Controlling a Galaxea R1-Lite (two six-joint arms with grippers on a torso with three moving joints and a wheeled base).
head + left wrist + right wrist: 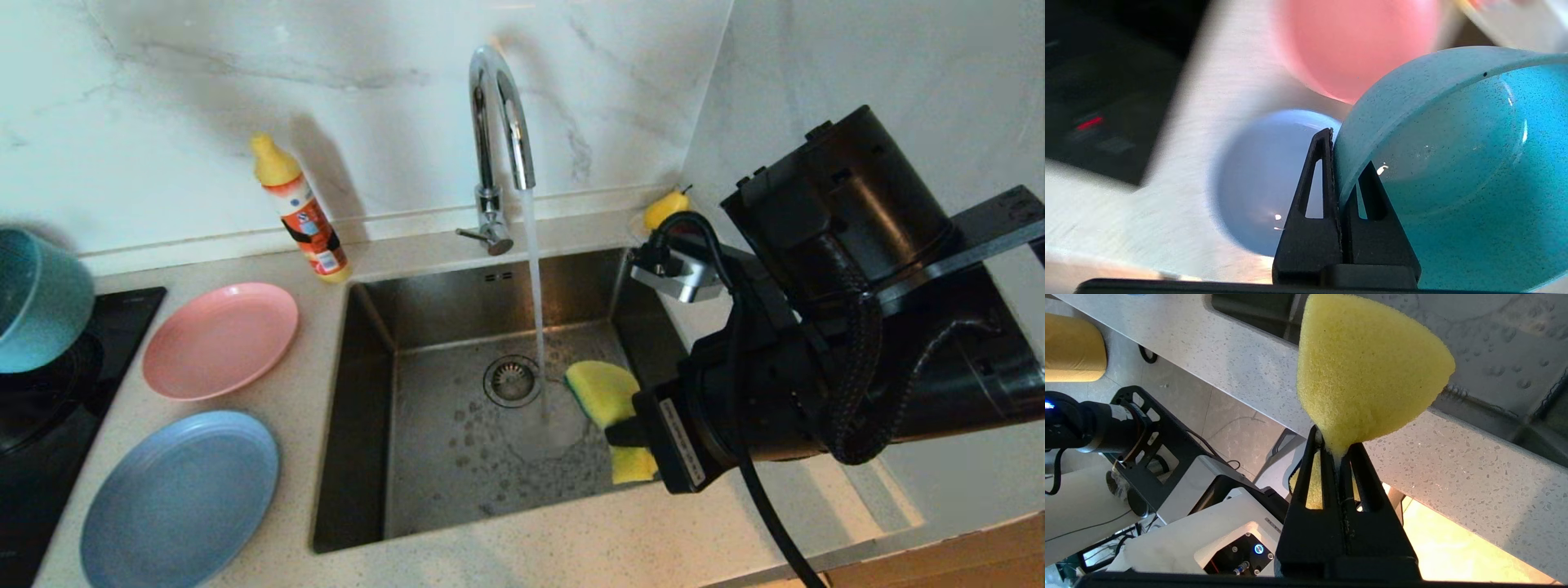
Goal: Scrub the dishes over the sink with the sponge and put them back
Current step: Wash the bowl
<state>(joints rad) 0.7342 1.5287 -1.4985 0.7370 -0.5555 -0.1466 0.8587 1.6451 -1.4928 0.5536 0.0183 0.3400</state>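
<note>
My left gripper point(1337, 161) is shut on the rim of the teal bowl point(1453, 163), one finger inside and one outside. That bowl point(37, 302) hangs tilted at the far left, above the cooktop. Below it, the pink plate point(220, 339) and the light-blue plate point(180, 498) lie flat on the counter left of the sink point(441, 490); the left wrist view has both, the pink plate point(1355, 45) and the blue plate point(1261, 179). My right gripper point(629, 433) is shut on the yellow sponge point(608, 392), squeezed and folded point(1367, 367), over the sink's right side.
Water runs from the curved chrome tap point(500, 122) into the basin near the drain point(512, 380). An orange bottle with a yellow cap point(302, 212) stands behind the pink plate. A yellow pear point(665, 208) sits at the back right. The black cooktop point(49, 392) fills the left edge.
</note>
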